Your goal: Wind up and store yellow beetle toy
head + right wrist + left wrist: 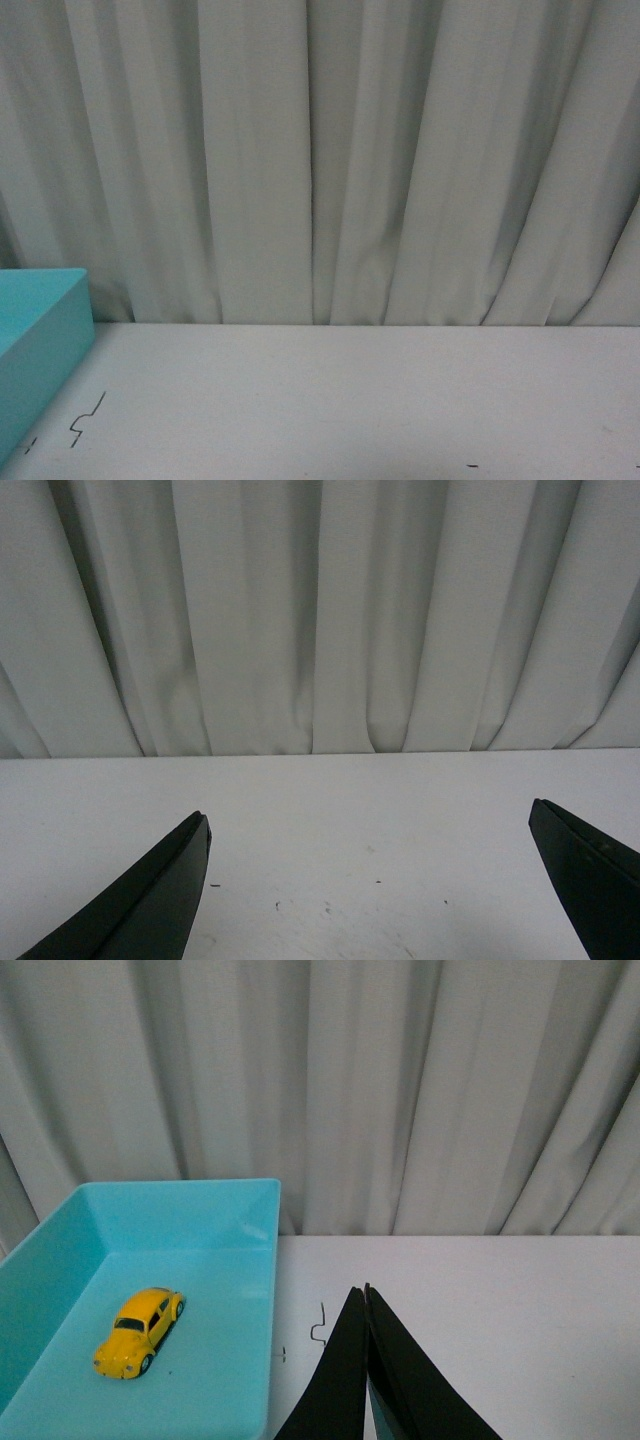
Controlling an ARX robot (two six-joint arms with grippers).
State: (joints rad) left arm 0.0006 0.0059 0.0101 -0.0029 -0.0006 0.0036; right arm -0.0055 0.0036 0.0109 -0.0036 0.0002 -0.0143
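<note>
The yellow beetle toy [140,1331] rests on its wheels on the floor of the turquoise bin [245,1260] in the left wrist view. My left gripper [365,1290] is shut with nothing between its black fingers and hangs over the white table beside the bin, apart from the toy. My right gripper [368,820] is open wide over bare table, with one black finger [165,890] at each side and nothing between them. The front view shows only a corner of the bin [40,340]; neither arm and no toy appear there.
A grey-white curtain [330,150] hangs close behind the table's far edge. The white table [380,400] carries small dark scuff marks [88,418] near the bin.
</note>
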